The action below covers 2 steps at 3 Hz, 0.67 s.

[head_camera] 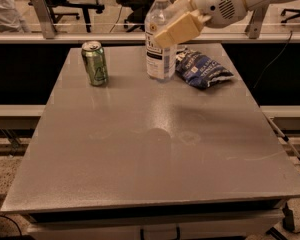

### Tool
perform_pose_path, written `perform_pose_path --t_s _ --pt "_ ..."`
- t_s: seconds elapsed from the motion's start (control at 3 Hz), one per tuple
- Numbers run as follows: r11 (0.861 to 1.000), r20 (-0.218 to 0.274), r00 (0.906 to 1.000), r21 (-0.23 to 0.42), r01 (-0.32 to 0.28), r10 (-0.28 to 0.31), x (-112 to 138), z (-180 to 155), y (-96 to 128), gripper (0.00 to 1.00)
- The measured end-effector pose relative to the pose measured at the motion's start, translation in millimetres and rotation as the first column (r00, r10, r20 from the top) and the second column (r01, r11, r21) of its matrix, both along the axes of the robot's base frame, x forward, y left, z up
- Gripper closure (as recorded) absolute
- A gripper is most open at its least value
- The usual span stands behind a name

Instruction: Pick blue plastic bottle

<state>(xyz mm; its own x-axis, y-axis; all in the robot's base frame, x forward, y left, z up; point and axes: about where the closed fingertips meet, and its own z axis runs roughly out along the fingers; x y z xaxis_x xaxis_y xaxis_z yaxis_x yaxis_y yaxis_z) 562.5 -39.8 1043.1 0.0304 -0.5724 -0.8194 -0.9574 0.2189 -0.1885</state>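
Observation:
The blue plastic bottle (159,54) is tall and clear, with a white cap and a white label with dark print. It is held upright over the back middle of the grey table (150,149). My gripper (173,31) reaches in from the upper right and is shut on the bottle's upper body. One tan finger (184,26) lies across the bottle's front right; the other is hidden behind it. The bottle's base looks slightly off the table top.
A green drink can (95,63) stands upright to the left of the bottle. A dark blue crinkled snack bag (202,69) lies just right of the bottle's base. Behind the table run a rail and office chairs.

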Motion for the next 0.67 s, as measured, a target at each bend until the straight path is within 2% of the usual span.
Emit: perform_pose_path --t_s 0.67 --pt "0.992 0.005 0.9939 0.064 -0.111 0.110 -35 35 -10 1.00"
